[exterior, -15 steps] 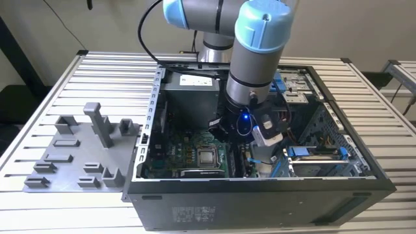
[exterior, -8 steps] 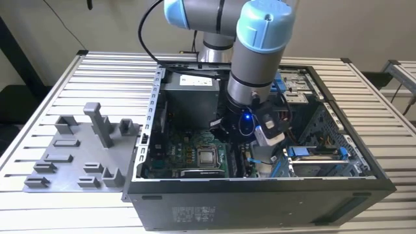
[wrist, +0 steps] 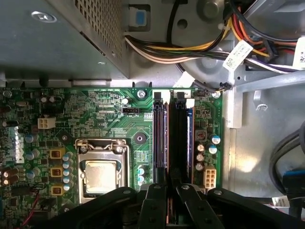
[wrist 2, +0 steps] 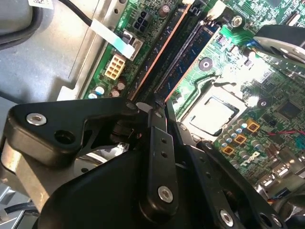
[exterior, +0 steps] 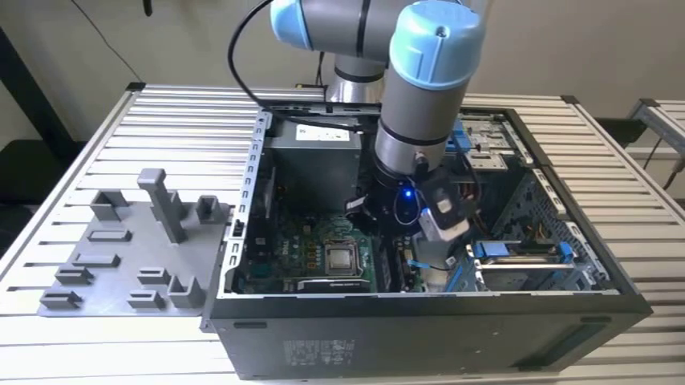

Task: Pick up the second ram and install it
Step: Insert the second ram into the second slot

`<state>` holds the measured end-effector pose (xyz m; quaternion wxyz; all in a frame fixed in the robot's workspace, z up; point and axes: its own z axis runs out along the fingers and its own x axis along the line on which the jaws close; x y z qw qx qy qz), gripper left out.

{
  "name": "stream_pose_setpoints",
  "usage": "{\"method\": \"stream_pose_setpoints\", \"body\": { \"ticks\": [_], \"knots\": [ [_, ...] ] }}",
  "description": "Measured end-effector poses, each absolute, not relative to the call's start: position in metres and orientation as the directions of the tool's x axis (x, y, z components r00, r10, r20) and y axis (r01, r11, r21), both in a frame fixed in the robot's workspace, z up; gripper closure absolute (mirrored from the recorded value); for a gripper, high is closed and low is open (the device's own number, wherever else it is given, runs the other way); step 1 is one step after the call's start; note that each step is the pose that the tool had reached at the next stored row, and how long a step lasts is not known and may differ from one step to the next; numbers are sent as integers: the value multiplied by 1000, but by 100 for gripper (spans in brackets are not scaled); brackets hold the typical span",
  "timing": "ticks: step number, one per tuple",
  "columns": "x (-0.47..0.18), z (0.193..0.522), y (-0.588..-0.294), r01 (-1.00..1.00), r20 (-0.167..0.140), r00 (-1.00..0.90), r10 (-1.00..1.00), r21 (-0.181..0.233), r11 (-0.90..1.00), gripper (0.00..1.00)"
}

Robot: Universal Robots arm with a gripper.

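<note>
Exterior view's left: grey slotted holder tray [exterior: 107,277] lies flat on the ribbed table [exterior: 192,112] just beside the open PC case [exterior: 428,337], so parts stand upright within the arm's reach. No board can be made out in its slots. The case lies on its side with the panel off, so the motherboard [exterior: 310,241] faces up for a straight top-down approach. The CPU socket [exterior: 342,258] sits near the middle of the board, with the memory slots [wrist: 160,138] just beside it toward the exterior view's right. The robot arm [exterior: 428,96] reaches down into the case over those slots, wrist vertical, which fits a downward push along the slot line. The gripper [wrist: 169,188] hangs directly over the near end of the two parallel slots, its black linkage lined up with their length, probably so a board goes in square rather than skewed. The second ram [wrist 2: 193,55], a blue-green board with dark chips, stands on edge along the slot nearer the CPU. It runs from the white end clips [wrist 2: 217,8] back to the gripper's tip. It looks to be at slot level, but whether it is fully seated cannot be told. The gripper is clamped on the board. The neighbouring slot away from the CPU has a ram board in it too. Exterior view's right: drive cage [exterior: 519,257] with blue tabs, close to the arm. The cable bundle [wrist: 190,47] is routed clear of the slots.
</note>
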<state>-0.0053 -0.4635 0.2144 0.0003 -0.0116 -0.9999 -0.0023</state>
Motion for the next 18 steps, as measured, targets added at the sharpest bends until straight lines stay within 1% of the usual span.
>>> {"method": "stream_pose_setpoints", "body": {
  "ticks": [10, 12, 13, 18],
  "knots": [
    [-5, 213, -463, 23, 1, -1000, 23, 5, 1000, 86],
    [-5, 213, -463, 23, 1, -1000, 23, 5, 1000, 84],
    [-5, 213, -463, 23, 1, -1000, 23, 5, 1000, 78],
    [-5, 231, -464, 23, 4, -1000, 23, 4, 1000, 78]
  ]
}}
